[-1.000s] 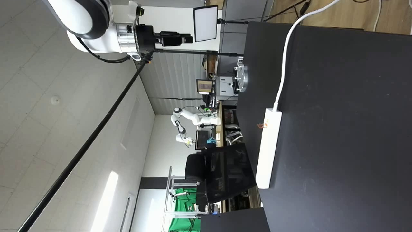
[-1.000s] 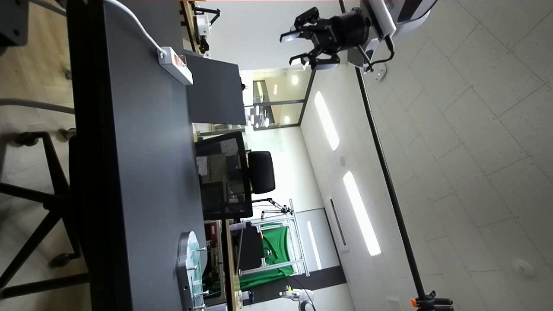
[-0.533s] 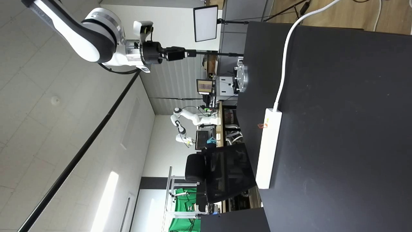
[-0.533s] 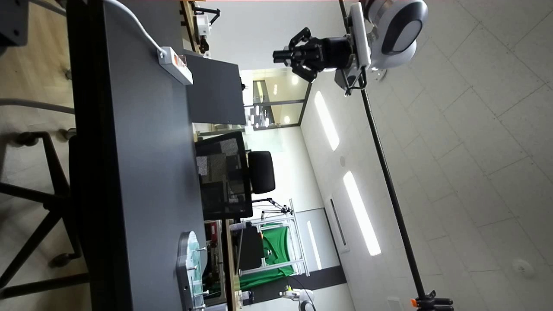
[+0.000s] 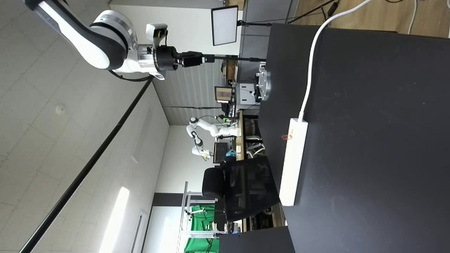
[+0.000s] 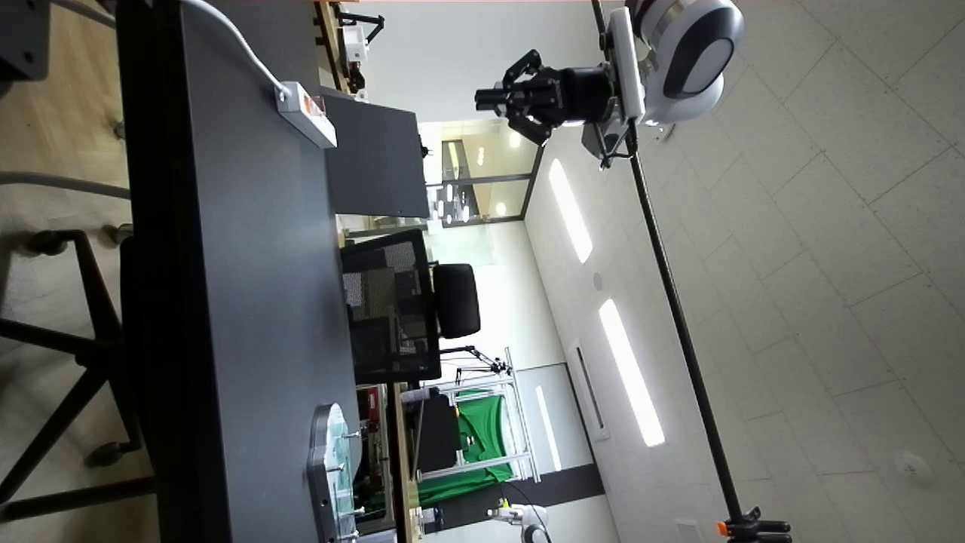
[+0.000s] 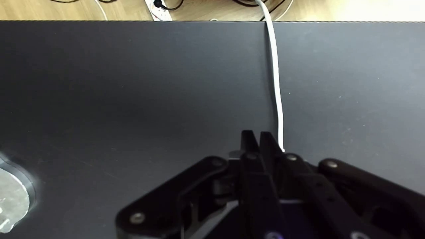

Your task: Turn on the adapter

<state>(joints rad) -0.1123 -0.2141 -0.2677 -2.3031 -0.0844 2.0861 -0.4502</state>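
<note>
- Adapter [image 5: 294, 161], white: lying on the tabletop [image 5: 369, 140], free end toward the edge by the chair [image 5: 242, 189]; not made out in the wrist view.
- Cable [image 7: 275, 66]: attached, crossing the opposite edge.
- Gripper [image 6: 482, 99]: fingers [image 7: 248, 142] pressed together, apparently nothing between; above the tabletop, well apart from the adapter.
- Orange patch [image 6: 306, 103]: near the cable end; presumably the switch.
- Probable faults: missed press, the gripper blocking the wrist view; adapter sliding edgeward under slanting force, no fastening being visible.
</note>
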